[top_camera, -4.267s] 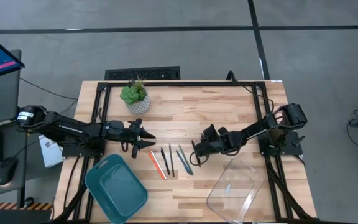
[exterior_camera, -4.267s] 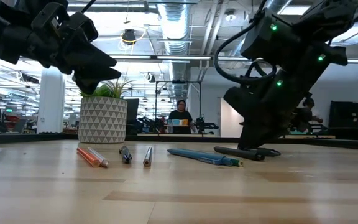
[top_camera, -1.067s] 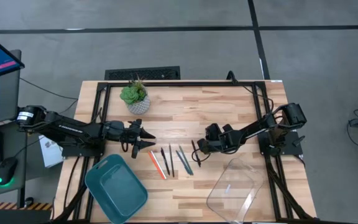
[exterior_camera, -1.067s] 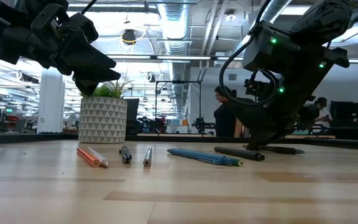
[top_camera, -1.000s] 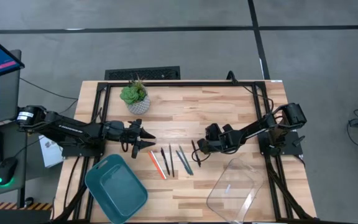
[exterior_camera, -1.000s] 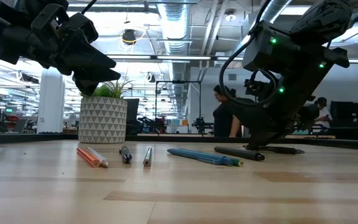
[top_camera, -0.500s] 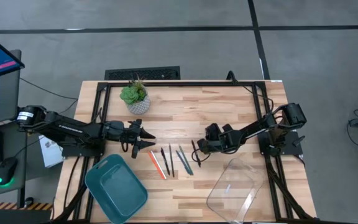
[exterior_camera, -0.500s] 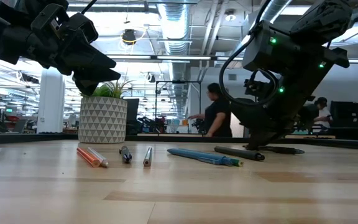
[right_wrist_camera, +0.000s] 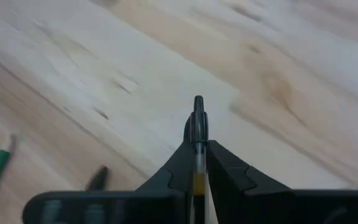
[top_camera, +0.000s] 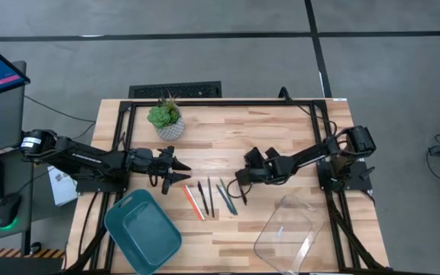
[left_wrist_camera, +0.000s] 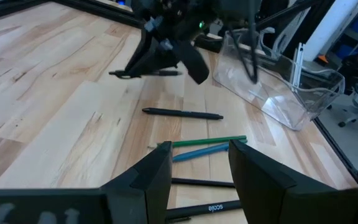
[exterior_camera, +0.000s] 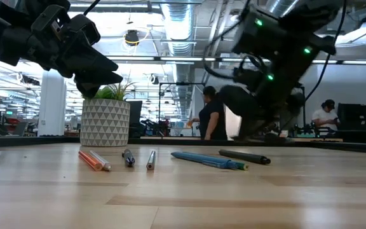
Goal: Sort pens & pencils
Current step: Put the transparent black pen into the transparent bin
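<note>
Lifted: right gripper [top_camera: 242, 179] (jaws clamped) carries pen [left_wrist_camera: 145, 73].

The wooden table [top_camera: 281, 130] carries a potted plant [top_camera: 165, 119], teal tray [top_camera: 142, 231], clear bin [top_camera: 285, 227], and seemingly seven pens and pencils [top_camera: 212, 197] between the grippers.

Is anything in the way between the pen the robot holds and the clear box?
Nothing visible is. The right gripper holds the pen in the air, and only bare table lies between it and the clear box.
</note>
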You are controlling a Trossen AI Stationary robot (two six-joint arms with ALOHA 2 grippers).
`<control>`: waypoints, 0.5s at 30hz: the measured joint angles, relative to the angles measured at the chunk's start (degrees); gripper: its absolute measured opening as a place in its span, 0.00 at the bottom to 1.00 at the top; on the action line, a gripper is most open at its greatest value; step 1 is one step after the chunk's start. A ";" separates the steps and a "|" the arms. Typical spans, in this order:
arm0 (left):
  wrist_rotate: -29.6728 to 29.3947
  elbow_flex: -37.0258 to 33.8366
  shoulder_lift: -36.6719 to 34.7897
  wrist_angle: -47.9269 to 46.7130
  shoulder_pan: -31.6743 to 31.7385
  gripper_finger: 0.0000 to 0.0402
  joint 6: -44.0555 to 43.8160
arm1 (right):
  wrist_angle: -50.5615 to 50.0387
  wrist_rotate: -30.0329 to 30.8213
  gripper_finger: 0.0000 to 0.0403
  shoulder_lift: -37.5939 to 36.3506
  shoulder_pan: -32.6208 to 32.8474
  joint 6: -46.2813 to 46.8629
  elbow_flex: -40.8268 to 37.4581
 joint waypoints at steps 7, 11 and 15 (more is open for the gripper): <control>0.00 0.00 0.00 -0.93 0.00 0.37 0.00 | -1.21 0.38 0.15 0.00 -0.85 -6.73 5.41; 0.00 0.00 0.00 -1.07 0.00 0.37 0.00 | -3.73 0.43 0.15 -0.02 -0.72 -9.14 9.01; 0.00 0.00 0.00 -1.15 -0.01 0.37 0.00 | -9.28 1.28 0.15 -0.02 -0.16 -9.39 13.06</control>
